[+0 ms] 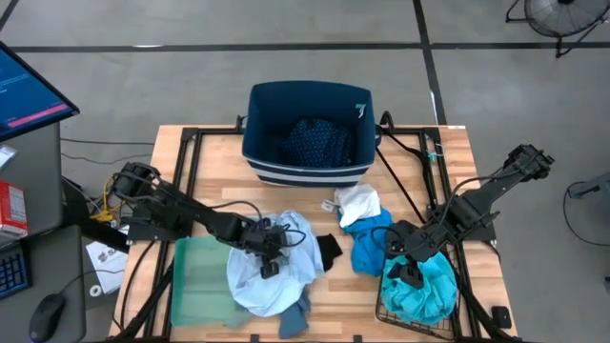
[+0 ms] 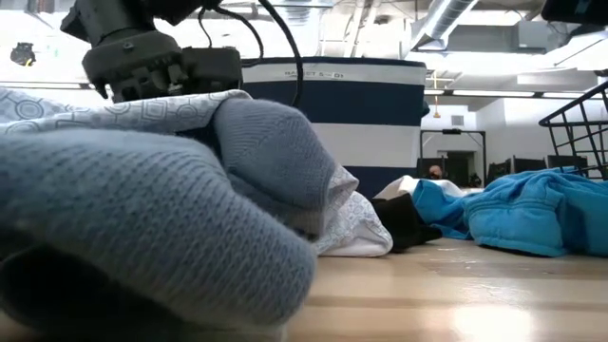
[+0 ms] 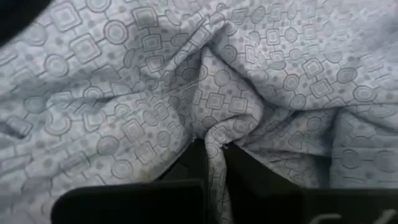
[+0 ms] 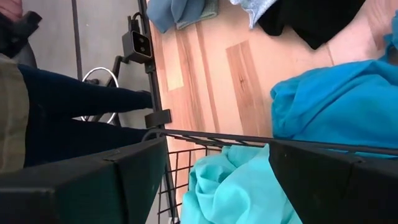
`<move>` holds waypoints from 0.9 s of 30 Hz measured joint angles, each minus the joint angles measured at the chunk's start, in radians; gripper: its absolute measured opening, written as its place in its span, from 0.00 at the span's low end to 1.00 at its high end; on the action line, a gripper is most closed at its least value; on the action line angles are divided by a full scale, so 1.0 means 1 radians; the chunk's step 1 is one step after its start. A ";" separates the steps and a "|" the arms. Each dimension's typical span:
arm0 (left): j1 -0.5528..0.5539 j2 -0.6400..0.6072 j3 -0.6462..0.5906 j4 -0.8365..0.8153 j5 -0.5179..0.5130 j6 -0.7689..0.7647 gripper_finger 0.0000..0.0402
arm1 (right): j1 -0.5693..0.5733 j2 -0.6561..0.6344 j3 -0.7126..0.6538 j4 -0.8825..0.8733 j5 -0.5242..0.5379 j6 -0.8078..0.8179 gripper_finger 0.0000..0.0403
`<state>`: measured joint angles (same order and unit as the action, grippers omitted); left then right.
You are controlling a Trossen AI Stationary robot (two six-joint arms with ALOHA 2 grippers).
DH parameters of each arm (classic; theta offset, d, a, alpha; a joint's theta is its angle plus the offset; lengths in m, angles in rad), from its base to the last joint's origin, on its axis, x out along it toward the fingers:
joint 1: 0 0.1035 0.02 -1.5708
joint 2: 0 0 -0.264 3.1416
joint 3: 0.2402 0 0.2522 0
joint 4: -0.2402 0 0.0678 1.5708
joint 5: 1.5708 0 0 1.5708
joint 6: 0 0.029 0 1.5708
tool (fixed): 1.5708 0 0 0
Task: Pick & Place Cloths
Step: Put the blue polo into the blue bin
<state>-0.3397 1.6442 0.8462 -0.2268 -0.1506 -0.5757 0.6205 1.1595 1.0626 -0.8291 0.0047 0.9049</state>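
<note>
Hidden under folds of the pale blue-white shirt at the left gripper, fingertips and grip unreadable; cut off at the lower frame edge, the grey-blue cloth; blurred close up, the same cloth in the low view.

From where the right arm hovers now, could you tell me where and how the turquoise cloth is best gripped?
Grip the raised fold at the top of the turquoise cloth, coming straight down. It lies bunched in the black wire basket, whose walls block any side approach. The right claw already hangs open above it.
</note>
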 joint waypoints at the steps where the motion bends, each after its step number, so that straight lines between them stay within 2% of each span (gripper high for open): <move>1: 0.000 -0.019 0.002 -0.004 -0.001 -0.005 0.01 | 0.000 0.000 0.000 0.002 0.004 -0.009 0.69; 5: 0.000 -0.137 0.018 -0.003 -0.049 -0.037 0.00 | -0.009 0.000 0.000 0.028 0.050 -0.056 0.69; 12: 0.006 -0.412 0.059 0.018 -0.244 -0.058 0.00 | -0.090 0.000 0.000 0.180 0.129 -0.222 0.69; 14: 0.006 -0.489 0.074 0.057 -0.287 -0.044 0.00 | -0.127 0.000 0.000 0.228 0.139 -0.286 0.69; 18: 0.006 -0.616 0.105 0.194 -0.311 0.050 0.00 | -0.207 0.000 0.000 0.337 0.179 -0.423 0.69; 22: 0.006 -0.683 0.148 0.312 -0.318 0.173 0.00 | -0.293 0.000 0.000 0.487 0.181 -0.553 0.69; 27: 0.006 -0.686 0.224 0.358 -0.316 0.311 0.00 | -0.383 0.027 0.000 0.698 0.180 -0.698 0.69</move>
<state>-0.3332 0.9582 1.0703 0.1309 -0.4669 -0.2645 0.2373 1.1866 1.0626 -0.1306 0.1852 0.2070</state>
